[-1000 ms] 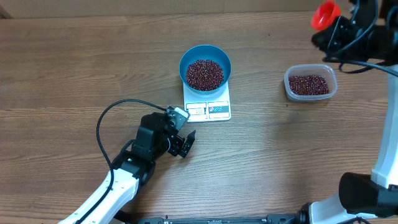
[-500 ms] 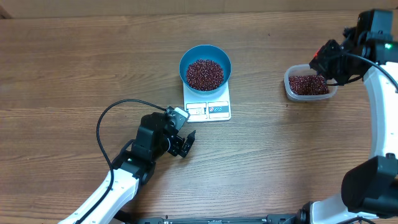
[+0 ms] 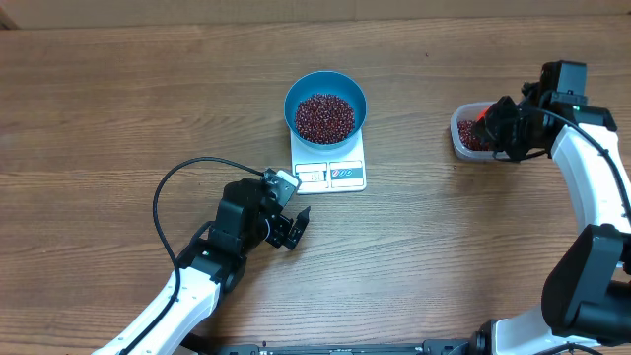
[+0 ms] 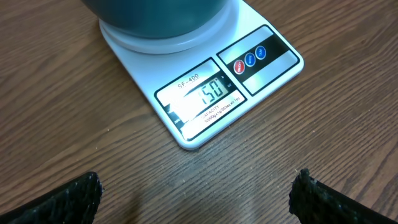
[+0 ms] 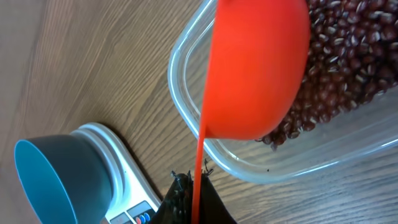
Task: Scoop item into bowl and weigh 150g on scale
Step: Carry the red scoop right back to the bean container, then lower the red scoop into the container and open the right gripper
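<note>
The teal bowl (image 3: 325, 106) stands on the white scale (image 3: 331, 175), filled with dark red beans (image 3: 324, 117). In the left wrist view the scale's display (image 4: 211, 93) reads 150. My left gripper (image 3: 293, 229) hovers over the table just in front and left of the scale, open, with only bare wood between its fingers (image 4: 68, 199). My right gripper (image 3: 508, 133) is shut on the thin handle of a red scoop (image 5: 258, 68). The scoop's cup hangs over the beans (image 5: 339, 56) in the clear tub (image 5: 186, 109).
The clear plastic tub (image 3: 459, 141) sits at the right of the table, partly hidden by my right arm. A black cable (image 3: 173, 187) loops on the wood left of my left arm. The table's far edge runs along the top.
My right arm came down from the far right corner and carried the red scoop over the clear tub. The left arm, bowl and scale stayed put.
</note>
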`<state>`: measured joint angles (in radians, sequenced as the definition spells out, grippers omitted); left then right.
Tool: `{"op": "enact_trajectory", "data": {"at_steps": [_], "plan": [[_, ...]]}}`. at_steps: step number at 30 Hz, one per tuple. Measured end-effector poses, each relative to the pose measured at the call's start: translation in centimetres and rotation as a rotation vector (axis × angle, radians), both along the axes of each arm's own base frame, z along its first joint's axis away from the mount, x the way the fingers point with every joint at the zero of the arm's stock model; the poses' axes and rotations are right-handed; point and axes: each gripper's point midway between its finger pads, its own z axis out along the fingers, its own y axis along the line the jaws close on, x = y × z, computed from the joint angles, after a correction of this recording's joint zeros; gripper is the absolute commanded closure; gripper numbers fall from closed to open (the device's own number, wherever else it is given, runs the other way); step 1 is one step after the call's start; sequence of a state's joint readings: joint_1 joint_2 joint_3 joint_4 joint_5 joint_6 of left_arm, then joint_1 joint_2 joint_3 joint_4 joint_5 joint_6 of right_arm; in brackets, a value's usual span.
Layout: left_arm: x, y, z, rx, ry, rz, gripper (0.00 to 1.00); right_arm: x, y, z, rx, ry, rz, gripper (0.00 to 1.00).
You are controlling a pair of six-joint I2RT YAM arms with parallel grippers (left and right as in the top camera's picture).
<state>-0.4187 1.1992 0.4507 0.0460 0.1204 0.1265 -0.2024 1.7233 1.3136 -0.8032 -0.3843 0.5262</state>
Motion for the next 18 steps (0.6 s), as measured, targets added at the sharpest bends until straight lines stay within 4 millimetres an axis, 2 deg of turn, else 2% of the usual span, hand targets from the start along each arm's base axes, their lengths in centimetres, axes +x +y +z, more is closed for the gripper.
{"op": "enact_trajectory", "data": {"at_steps": [7,9,13,15,18], "plan": [[0.0,0.0,0.0,0.0,0.0,0.0,0.0,-0.4,0.3,-0.2,0.015,0.014,0.004,0.88],[0.0,0.0,0.0,0.0,0.0,0.0,0.0,-0.7,0.4,-0.9,0.026,0.025,0.0,0.84],[0.0,0.0,0.0,0.0,0.0,0.0,0.0,-1.5,1.0,-2.2,0.059,0.054,-0.003,0.7],[0.0,0.0,0.0,0.0,0.0,0.0,0.0,-1.6,1.3,-2.2,0.077,0.052,0.003,0.53],[0.0,0.0,0.0,0.0,0.0,0.0,0.01,-1.6,1.5,-2.1,0.088,0.049,0.006,0.5]]}}
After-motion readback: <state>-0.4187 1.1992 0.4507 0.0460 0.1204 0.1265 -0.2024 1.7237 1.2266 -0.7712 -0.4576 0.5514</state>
